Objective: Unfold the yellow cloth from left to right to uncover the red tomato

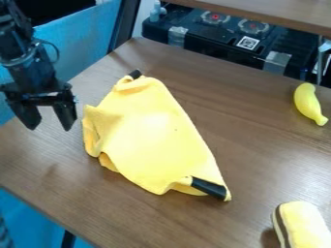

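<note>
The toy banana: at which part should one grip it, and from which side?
I would grip the toy banana around its middle, coming from above, with the open pincer set across its long sides. It lies lengthwise on the table, slender and slightly curved, and nothing touches those sides.

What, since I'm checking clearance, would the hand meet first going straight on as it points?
Probably the brown tabletop: the hand points down, beside the yellow cloth. Its height and depth are unclear from this angle, so that's a judgement.
</note>
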`<state>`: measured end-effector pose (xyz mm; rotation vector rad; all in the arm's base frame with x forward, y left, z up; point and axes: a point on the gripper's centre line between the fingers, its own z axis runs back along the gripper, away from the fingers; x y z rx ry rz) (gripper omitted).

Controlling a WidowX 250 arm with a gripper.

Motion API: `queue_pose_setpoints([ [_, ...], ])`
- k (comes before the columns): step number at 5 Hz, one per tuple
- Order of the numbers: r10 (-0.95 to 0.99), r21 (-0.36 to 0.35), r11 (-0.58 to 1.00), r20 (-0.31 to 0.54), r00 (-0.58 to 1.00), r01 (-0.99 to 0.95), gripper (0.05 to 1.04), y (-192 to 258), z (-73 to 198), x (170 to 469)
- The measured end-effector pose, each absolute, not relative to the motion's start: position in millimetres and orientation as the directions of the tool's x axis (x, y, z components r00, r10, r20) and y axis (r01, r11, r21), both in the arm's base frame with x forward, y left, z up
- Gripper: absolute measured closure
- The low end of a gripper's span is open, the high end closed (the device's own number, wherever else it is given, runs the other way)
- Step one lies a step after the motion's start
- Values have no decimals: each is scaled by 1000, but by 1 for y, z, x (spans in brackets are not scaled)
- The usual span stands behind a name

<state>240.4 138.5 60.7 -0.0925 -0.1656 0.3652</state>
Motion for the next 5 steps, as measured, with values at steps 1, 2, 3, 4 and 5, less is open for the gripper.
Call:
queue_pose_setpoints([
  [1, 369, -122, 927, 129, 921, -354, 84, 130, 58, 244],
  [2, 386, -120, 920, 115, 915, -373, 84, 128, 53, 251],
  [3, 400, -106, 915, 112, 910, -389, 84, 123, 48, 259],
  [4, 410, -91, 911, 99, 907, -402, 84, 123, 39, 264],
  [5, 429, -73, 903, 82, 899, -424, 127, 123, 32, 265],
])
